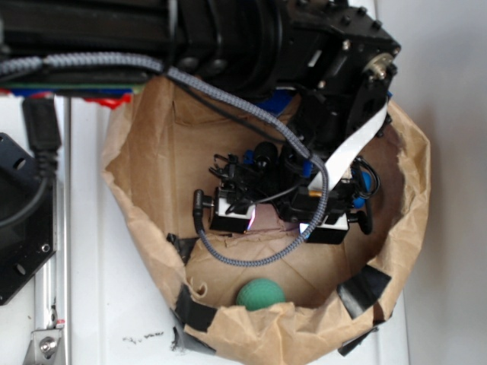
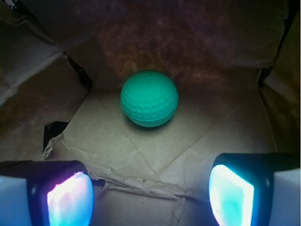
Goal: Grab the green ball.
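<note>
The end effector (image 2: 150,188) is released, holding nothing; the ball (image 2: 149,99) sits at twelve o'clock in the bag (image 1: 152,137). Advance until the pads (image 2: 70,200) straddle it, then clench.

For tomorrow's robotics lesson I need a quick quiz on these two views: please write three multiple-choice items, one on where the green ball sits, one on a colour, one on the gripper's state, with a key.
1. Where does the green ball lie?
A. On the floor of the brown paper bag
B. On the white table outside the bag
C. Between the closed gripper pads

2. What colour is the tape patching the bag's rim?
A. Red
B. Black
C. Yellow

3. What state is the gripper in?
A. Shut on the ball
B. Shut on nothing
C. Open, with the ball ahead of it

Key:
1 A: both views show the ball resting on creased paper inside the bag walls.
2 B: the exterior view shows dark black strips on the rim.
3 C: in the wrist view the two pads stand wide apart and the ball lies beyond them, untouched.
</note>
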`<state>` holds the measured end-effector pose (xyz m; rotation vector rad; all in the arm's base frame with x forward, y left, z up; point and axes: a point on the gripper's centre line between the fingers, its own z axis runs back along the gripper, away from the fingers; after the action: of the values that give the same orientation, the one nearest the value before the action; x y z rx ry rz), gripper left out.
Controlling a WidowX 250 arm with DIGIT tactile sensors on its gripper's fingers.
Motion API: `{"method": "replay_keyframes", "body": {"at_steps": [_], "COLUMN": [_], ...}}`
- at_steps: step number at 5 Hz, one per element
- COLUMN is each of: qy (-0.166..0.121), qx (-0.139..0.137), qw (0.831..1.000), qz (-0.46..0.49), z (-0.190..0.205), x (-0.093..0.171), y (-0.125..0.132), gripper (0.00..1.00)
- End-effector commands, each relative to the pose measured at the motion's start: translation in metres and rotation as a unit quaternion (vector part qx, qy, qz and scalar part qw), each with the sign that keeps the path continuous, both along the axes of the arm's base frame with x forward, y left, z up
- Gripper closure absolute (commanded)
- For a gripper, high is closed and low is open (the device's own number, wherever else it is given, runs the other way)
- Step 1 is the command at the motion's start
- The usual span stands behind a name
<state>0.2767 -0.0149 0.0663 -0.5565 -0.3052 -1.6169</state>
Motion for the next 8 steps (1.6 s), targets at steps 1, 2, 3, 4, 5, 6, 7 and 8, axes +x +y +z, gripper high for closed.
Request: {"method": "replay_keyframes", "body": {"at_steps": [1,2,3,4,5,6,7,8], "qy": [-0.026,-0.026,-0.039,-0.045,-0.063,-0.071,-0.085,-0.070], "qx": [0.002,0.002,-0.027,-0.031,-0.019,-0.027,-0.034,-0.034], "qw": [1.000,1.000,0.999,0.998,0.998,0.997,0.995,0.995], "qz": [-0.011,-0.011,0.014,-0.005,-0.008,0.017,0.041,0.062], "z": [0.018,0.018,0.024,0.026,0.024,0.017,0.013,0.011], "x": [0.000,0.000,-0.012,-0.012,-0.017,-0.010,-0.012,-0.011], "y": [-0.009,-0.009,-0.014,-0.021,-0.028,-0.032,-0.040,-0.046], "gripper": [0.00,0.00,0.00,0.00,0.00,0.00,0.00,0.00]}}
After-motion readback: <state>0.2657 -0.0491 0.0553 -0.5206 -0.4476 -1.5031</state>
